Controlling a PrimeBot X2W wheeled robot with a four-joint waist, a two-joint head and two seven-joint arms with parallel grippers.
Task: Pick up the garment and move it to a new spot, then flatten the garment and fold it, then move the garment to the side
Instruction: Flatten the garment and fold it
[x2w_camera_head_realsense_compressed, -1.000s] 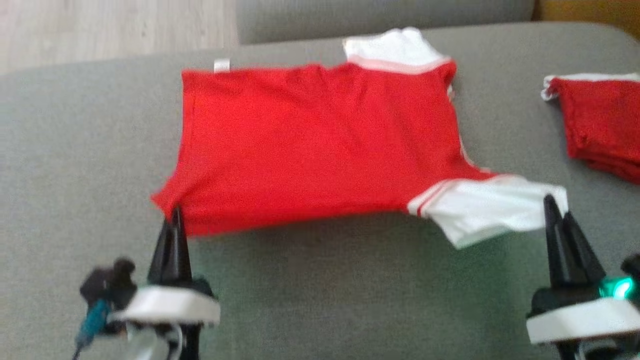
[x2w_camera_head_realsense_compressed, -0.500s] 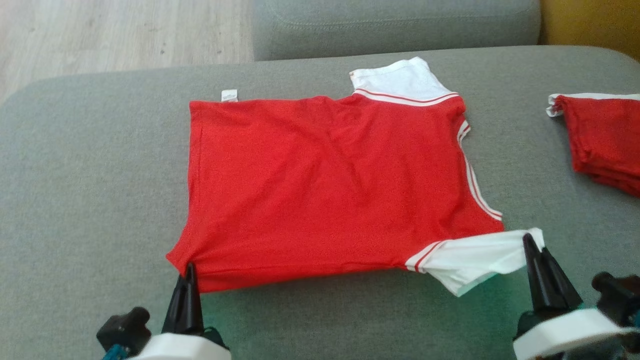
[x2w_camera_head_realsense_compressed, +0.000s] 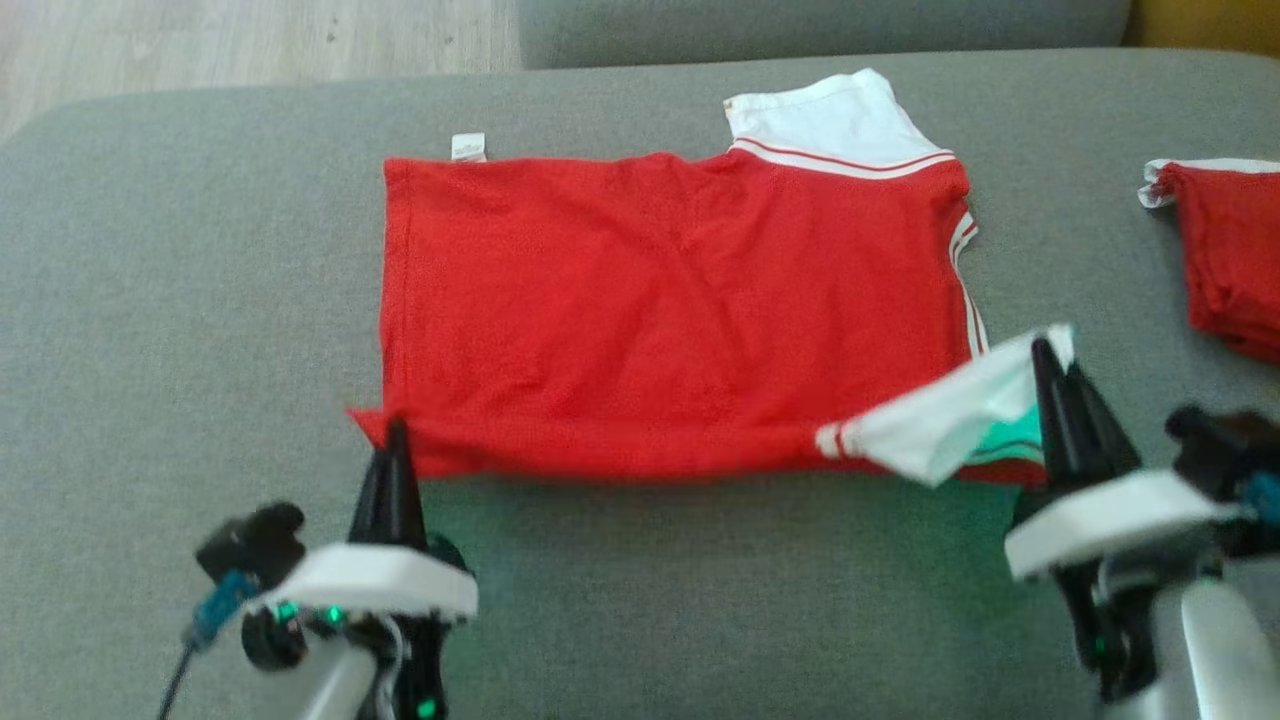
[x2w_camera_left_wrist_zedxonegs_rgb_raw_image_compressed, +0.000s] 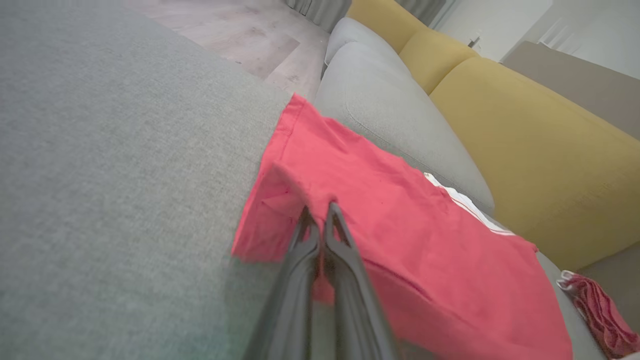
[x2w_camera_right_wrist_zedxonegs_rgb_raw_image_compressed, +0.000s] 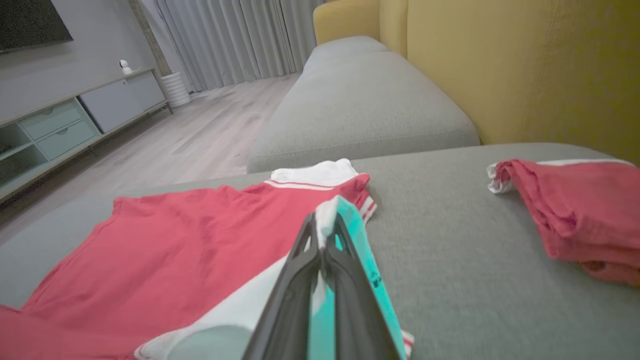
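The garment (x2w_camera_head_realsense_compressed: 660, 310) is a red T-shirt with white sleeves, spread on the grey sofa seat (x2w_camera_head_realsense_compressed: 180, 330). My left gripper (x2w_camera_head_realsense_compressed: 398, 432) is shut on its near left hem corner, seen up close as red cloth (x2w_camera_left_wrist_zedxonegs_rgb_raw_image_compressed: 350, 195) pinched between the fingers (x2w_camera_left_wrist_zedxonegs_rgb_raw_image_compressed: 305, 235). My right gripper (x2w_camera_head_realsense_compressed: 1050, 350) is shut on the near white sleeve (x2w_camera_head_realsense_compressed: 950, 420), lifted and folded back over the red body. In the right wrist view the sleeve tip (x2w_camera_right_wrist_zedxonegs_rgb_raw_image_compressed: 327, 212) sticks out between the shut fingers. The far white sleeve (x2w_camera_head_realsense_compressed: 830, 120) lies flat.
A second red garment (x2w_camera_head_realsense_compressed: 1230, 255), folded, lies at the seat's right edge, also in the right wrist view (x2w_camera_right_wrist_zedxonegs_rgb_raw_image_compressed: 580, 215). Another grey cushion (x2w_camera_right_wrist_zedxonegs_rgb_raw_image_compressed: 360, 100) and a yellow backrest (x2w_camera_right_wrist_zedxonegs_rgb_raw_image_compressed: 515, 65) stand behind. Wooden floor (x2w_camera_head_realsense_compressed: 240, 40) shows at far left.
My right gripper has moved over the shirt, carrying the near white sleeve with it. The white sleeve has come down a little and turned back over the red body. The camera view shifted too.
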